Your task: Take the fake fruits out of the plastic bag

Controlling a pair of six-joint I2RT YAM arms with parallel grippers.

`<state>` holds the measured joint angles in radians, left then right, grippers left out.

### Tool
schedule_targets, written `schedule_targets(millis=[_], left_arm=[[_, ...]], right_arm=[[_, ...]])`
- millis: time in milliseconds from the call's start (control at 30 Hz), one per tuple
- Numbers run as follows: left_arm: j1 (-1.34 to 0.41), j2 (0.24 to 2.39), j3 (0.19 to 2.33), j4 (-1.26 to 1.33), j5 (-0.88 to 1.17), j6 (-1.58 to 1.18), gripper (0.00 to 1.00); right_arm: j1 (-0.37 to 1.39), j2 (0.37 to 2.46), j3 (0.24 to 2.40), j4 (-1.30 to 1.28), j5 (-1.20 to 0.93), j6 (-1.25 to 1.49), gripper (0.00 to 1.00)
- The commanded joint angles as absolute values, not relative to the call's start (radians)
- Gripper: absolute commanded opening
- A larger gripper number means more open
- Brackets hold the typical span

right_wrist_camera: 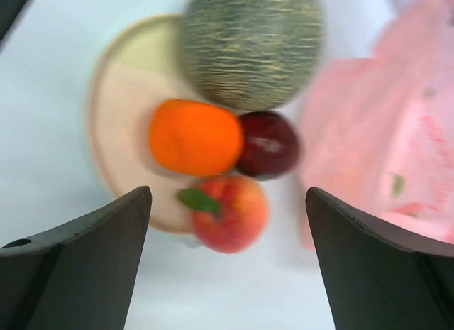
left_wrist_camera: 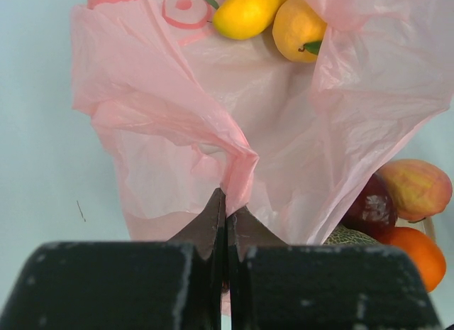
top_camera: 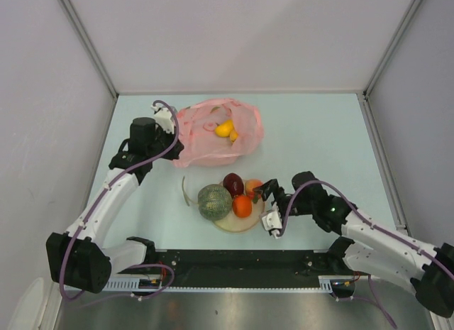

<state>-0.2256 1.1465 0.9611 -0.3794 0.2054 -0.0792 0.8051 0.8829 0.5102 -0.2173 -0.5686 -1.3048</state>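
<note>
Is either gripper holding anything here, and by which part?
The left gripper is shut on the plastic bag, pinching a fold of film at its edge. The right gripper is open, holding nothing.

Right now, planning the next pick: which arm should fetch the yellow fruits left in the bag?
Right: its jaws are open and free; the left's are shut on the bag, yellow fruits visible inside.

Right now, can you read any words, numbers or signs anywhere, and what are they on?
On the pink plastic bag: a darker pink ring print, only a shape, no letters.
Same bag in the right wrist view: darker marks, too blurred to read.
On the fake fruits and the cream plate: no writing shows.
So there is nothing I can quote.
</note>
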Motion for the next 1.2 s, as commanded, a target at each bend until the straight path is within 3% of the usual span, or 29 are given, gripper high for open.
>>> schedule_targets(millis=[0,200,367,400,467,533,633,933,1000,1167], left_arm=[[-0.218,1.1,0.957,-0.373,0.232,-0.086,0.0],[-0.215,1.037,0.917,-0.399,0.241,-0.078,0.0],[-0.206,0.994,0.874,-0.399,0.317,-0.069,0.0],[-0.207,0.988,0.867,-0.399,0.334,-0.069,0.0],[-0.204,0.979,0.85,-0.399,0.371,-0.075,0.0],[-0.206,0.969,0.838,-0.399,0.391,-0.08,0.0],[-0.199,0.962,0.833,-0.397,0.396,-0.081,0.0],[-0.196,1.0,0.859,-0.357,0.368,-0.087,0.0],[-0.196,1.014,0.885,-0.359,0.37,-0.087,0.0],[-0.196,1.057,0.934,-0.364,0.38,-0.087,0.0]], right_arm=[[0.744,0.866,0.587,0.027,-0.592,-1.069,0.9],[0.733,1.26,0.947,0.294,-0.381,-0.656,0.66],[0.707,1.654,1.244,0.339,-0.305,-0.376,0.5],[0.707,1.701,1.288,0.328,-0.295,-0.353,0.41],[0.704,1.84,1.417,0.272,-0.259,-0.328,0.35],[0.701,1.922,1.498,0.221,-0.223,-0.347,0.36],[0.667,2.038,1.661,0.029,-0.248,-0.426,0.51],[0.535,2.095,1.859,-0.325,-0.508,-0.829,0.53],[0.534,2.095,1.867,-0.395,-0.56,-0.941,0.57],[0.543,2.19,1.966,-0.548,-0.554,-1.08,0.56]])
